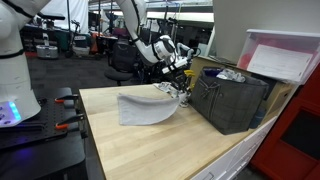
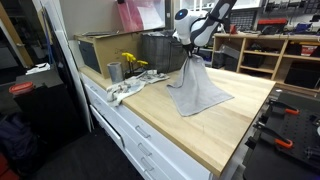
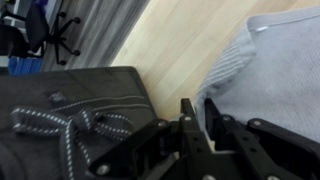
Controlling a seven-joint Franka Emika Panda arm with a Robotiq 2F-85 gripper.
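Note:
A grey towel lies partly on the wooden table, with one corner pulled up into a peak. My gripper sits at that peak, next to a dark bin. From the other side the towel hangs like a tent from the gripper. In the wrist view the gripper has its jaws close together, only a thin gap showing. The towel bunches against the right finger, and the pinched corner itself is hidden behind the fingers.
A dark bin stands on the table right beside the gripper, seen in the wrist view as a dark box with a patterned cord. A metal can, yellow flowers and a white rag sit near the table's edge.

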